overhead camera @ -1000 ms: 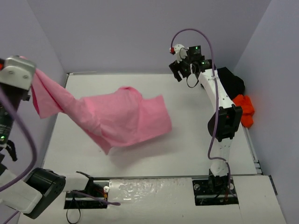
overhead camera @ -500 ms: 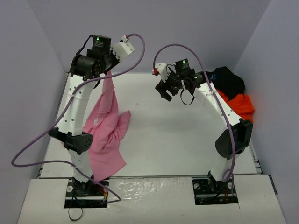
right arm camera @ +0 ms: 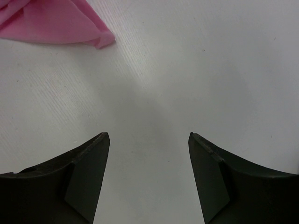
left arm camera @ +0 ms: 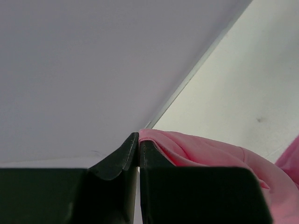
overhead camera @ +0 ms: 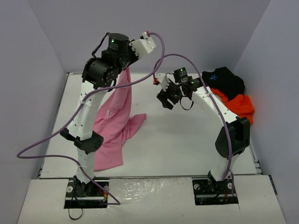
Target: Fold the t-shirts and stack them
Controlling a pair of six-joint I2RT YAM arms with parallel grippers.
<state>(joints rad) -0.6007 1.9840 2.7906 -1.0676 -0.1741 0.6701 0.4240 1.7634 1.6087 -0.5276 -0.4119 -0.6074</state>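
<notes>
The pink t-shirt (overhead camera: 114, 122) hangs from my raised left gripper (overhead camera: 126, 70) and drapes down onto the table's left side. In the left wrist view the gripper (left arm camera: 138, 137) is shut on a hem of the pink shirt (left arm camera: 205, 151). My right gripper (overhead camera: 163, 100) is open and empty above the table's middle, to the right of the hanging shirt; in the right wrist view it (right arm camera: 148, 136) shows bare table between its jaws and a corner of pink cloth (right arm camera: 56, 21) beyond. The black t-shirt (overhead camera: 224, 79) with a blue starburst and the orange t-shirt (overhead camera: 238, 105) lie bunched at the far right.
The white table (overhead camera: 187, 140) is enclosed by pale lilac walls on the left, back and right. The black and orange shirts lie against the right wall. Purple cables loop from both arms above the table.
My left arm has carried the pink shirt rightward and lower; the cloth has shifted right on the table. My right gripper has moved down and slightly toward the hanging shirt.
</notes>
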